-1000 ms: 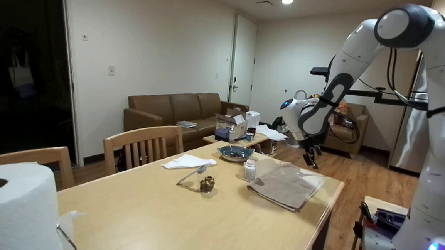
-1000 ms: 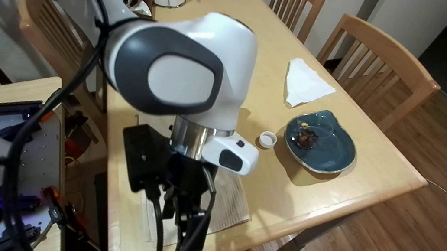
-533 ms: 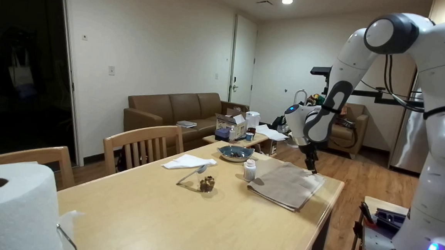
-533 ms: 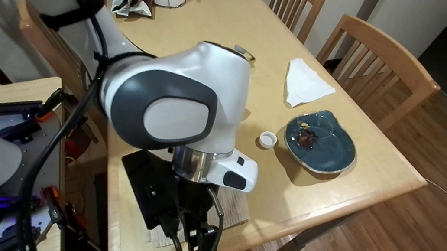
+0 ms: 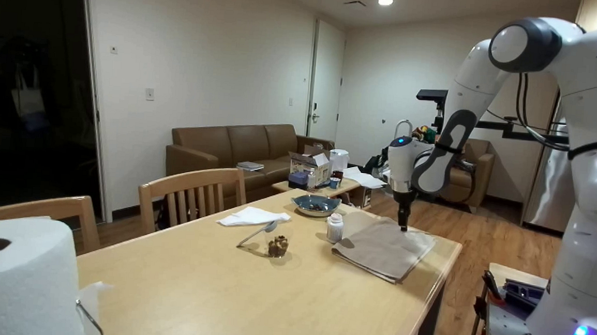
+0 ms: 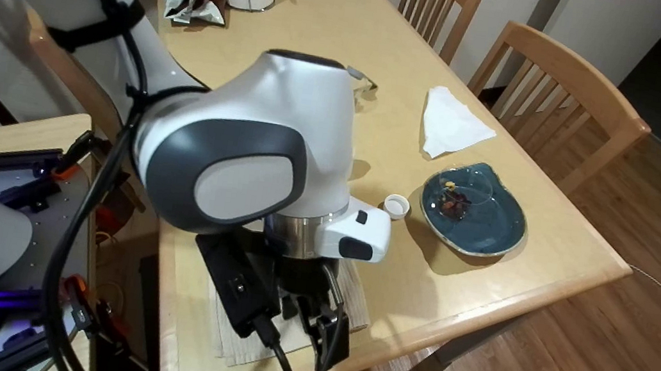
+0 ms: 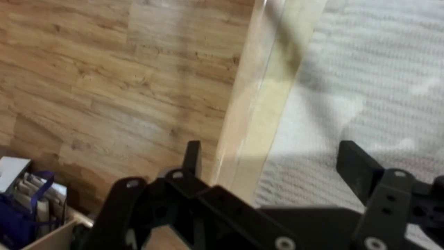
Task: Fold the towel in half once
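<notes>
- Towel (image 5: 384, 248) is seen spread on the table (image 5: 218, 292), near its edge and just beside the bottle (image 5: 334, 228).
- Positioning for an edge grasp is judged to be in hand; the gripper's (image 7: 272, 154) jaws are held wide apart, with nothing clamped.
- Next, one edge should be pinched, lifted and carried over to the opposite edge.
- Counted: one towel, one gripper, one table, one bottle, one bowl (image 5: 317, 206), one napkin (image 5: 254, 217), one paper roll (image 5: 14, 277).

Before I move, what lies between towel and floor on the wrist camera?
In the wrist view, a narrow strip of table lies between the towel and the floor; the gripper hides the strip's lower end.
</notes>
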`<state>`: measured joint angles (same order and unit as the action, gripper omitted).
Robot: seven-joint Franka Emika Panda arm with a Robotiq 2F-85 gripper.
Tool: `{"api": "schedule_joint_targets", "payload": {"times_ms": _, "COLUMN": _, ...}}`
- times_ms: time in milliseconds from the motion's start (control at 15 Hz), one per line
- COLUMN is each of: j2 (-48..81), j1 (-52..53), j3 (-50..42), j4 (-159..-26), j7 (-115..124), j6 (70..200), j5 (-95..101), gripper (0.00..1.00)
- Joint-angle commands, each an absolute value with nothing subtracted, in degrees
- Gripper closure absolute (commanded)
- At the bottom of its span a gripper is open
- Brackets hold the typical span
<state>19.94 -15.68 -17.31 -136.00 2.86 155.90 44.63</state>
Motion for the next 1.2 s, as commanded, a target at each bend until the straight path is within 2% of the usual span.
{"api": "schedule_joint_targets", "payload": {"times_ms": 0, "j2": 20.20, "j1": -15.83, "j3": -19.54, "j4": -139.66, "j7": 2.09, "j6": 171.06, "j5": 47.80, "gripper": 0.00}}
{"api": "schedule_joint_targets", "payload": {"times_ms": 133, "j2": 21.68, "j1": -16.85, "j3": -18.44, "j4": -140.96, "j7": -2.25, "j6": 173.67, "j5": 44.00, "gripper": 0.00}}
{"api": "schedule_joint_targets", "payload": {"times_ms": 467, "j2": 25.63, "j1": -22.93, "j3": -10.89, "j4": -141.00, "j7": -17.57, "j6": 166.91, "j5": 28.34, "gripper": 0.00}}
{"api": "schedule_joint_targets", "payload": {"times_ms": 533, "j2": 25.63, "j1": -22.12, "j3": -11.52, "j4": -139.97, "j7": -18.86, "j6": 165.23, "j5": 26.92, "gripper": 0.25}}
{"api": "schedule_joint_targets", "payload": {"times_ms": 600, "j2": 25.33, "j1": -20.99, "j3": -12.52, "j4": -139.22, "j7": -19.66, "j6": 163.28, "j5": 26.03, "gripper": 0.26}}
{"api": "schedule_joint_targets", "payload": {"times_ms": 733, "j2": 25.50, "j1": -19.24, "j3": -14.35, "j4": -137.77, "j7": -18.74, "j6": 161.02, "j5": 25.77, "gripper": 0.38}}
{"api": "schedule_joint_targets", "payload": {"times_ms": 1133, "j2": 26.31, "j1": -14.73, "j3": -19.05, "j4": -136.14, "j7": -15.14, "j6": 159.21, "j5": 28.86, "gripper": 0.79}}
